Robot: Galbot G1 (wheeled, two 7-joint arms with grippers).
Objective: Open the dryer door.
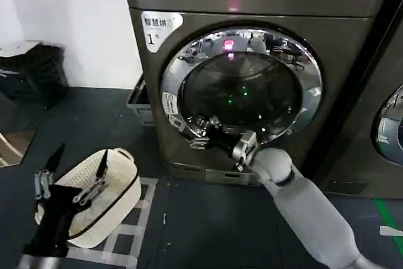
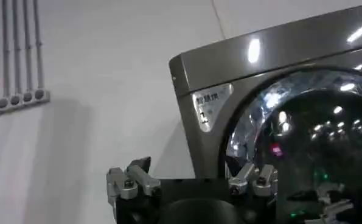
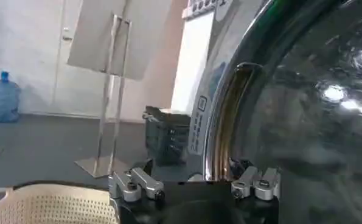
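Note:
The dryer (image 1: 157, 92) is a dark grey-brown machine with a white "1" sticker. Its round dryer door (image 1: 242, 33) has a wide chrome rim around dark glass and looks flat against the front. My right gripper (image 1: 223, 138) is open at the door's lower left rim. In the right wrist view the chrome rim (image 3: 226, 122) runs between the spread fingers of the right gripper (image 3: 191, 167). My left gripper (image 1: 80, 159) hangs open and empty low on the left, over a white basket. The left wrist view shows the left gripper (image 2: 187, 167) facing the dryer (image 2: 260, 58) from farther off.
A white laundry basket (image 1: 113, 184) sits on the dark floor to the left in front of the dryer. A grey crate (image 1: 140, 102) stands against the dryer's left side. A black crate (image 1: 34, 70) is by the wall. A neighbouring machine (image 1: 390, 124) stands at the right.

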